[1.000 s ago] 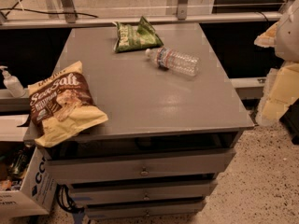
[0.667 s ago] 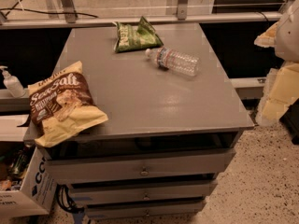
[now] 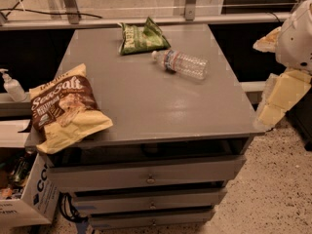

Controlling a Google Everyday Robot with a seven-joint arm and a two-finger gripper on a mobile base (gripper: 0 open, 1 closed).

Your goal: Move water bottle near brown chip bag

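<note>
The water bottle (image 3: 181, 64) lies on its side on the grey cabinet top (image 3: 146, 106), at the back right, cap pointing left. The brown chip bag (image 3: 64, 108) lies at the front left corner and hangs a little over the edge. My gripper (image 3: 282, 95) is at the right edge of the view, beside the cabinet's right side, apart from the bottle and holding nothing that shows.
A smaller green chip bag (image 3: 141, 37) lies at the back, just left of the bottle's cap. A white pump bottle (image 3: 11, 85) stands on a ledge at the left. A cardboard box (image 3: 27, 199) sits on the floor at the lower left. Drawers (image 3: 148, 179) face front.
</note>
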